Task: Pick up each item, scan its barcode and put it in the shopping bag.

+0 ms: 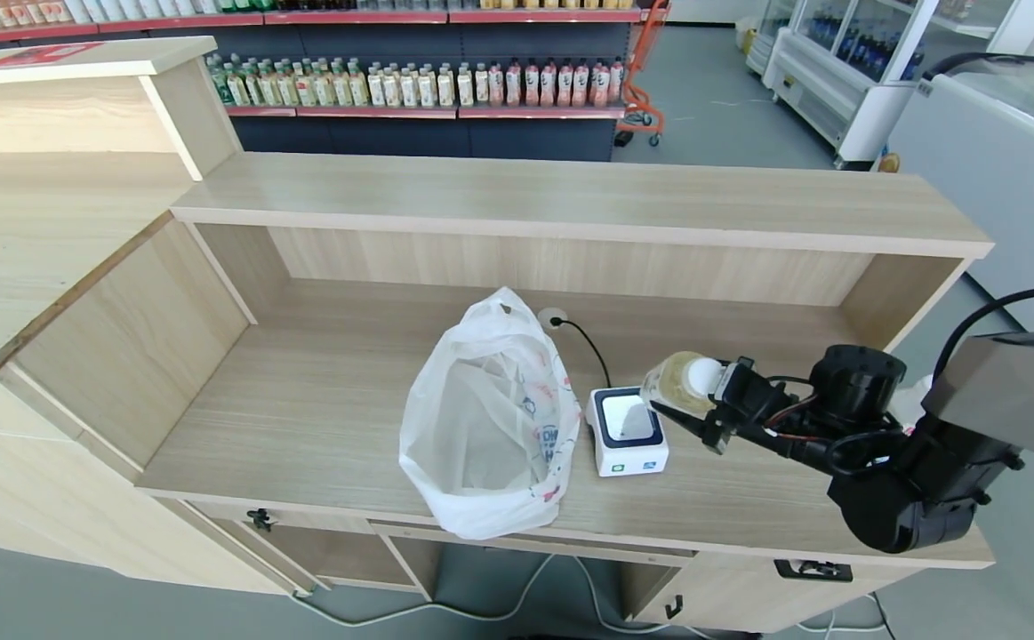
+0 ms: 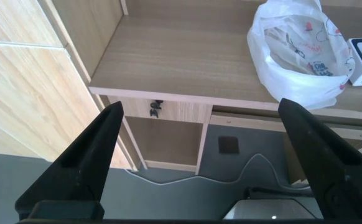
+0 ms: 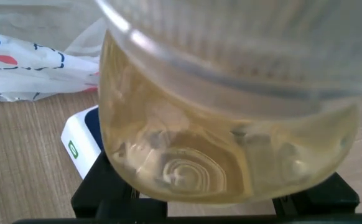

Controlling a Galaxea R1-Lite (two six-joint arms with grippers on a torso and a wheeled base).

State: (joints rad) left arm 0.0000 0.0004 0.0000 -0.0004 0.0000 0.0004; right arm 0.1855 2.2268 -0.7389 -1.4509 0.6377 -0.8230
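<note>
Gripping a bottle [image 1: 672, 378] of yellowish drink near the scanner [image 1: 628, 433], right gripper [image 1: 693, 393]; left gripper [image 2: 199, 109] spread wide, empty.

Wooden counter [image 1: 570, 191], drinks shelves [image 1: 419, 84] behind (grey floor [image 1: 712, 98])

My head camera looks forward and steeply down over the whole wooden checkout counter [image 1: 303, 400]. The shopping bag [image 1: 490, 418] sits at centre frame and the barcode scanner [image 1: 628, 431] just right of it. My left wrist camera hangs off the counter's front edge, above its top. It looks down between the spread fingers of my left gripper [image 2: 201, 106] and shares the bag and scanner with the head view, from nearer. My right wrist camera sits tight against the bottle [image 3: 231, 124] in my right gripper [image 1: 693, 400], facing the countertop. It catches a corner of that same scanner and bag.
</note>
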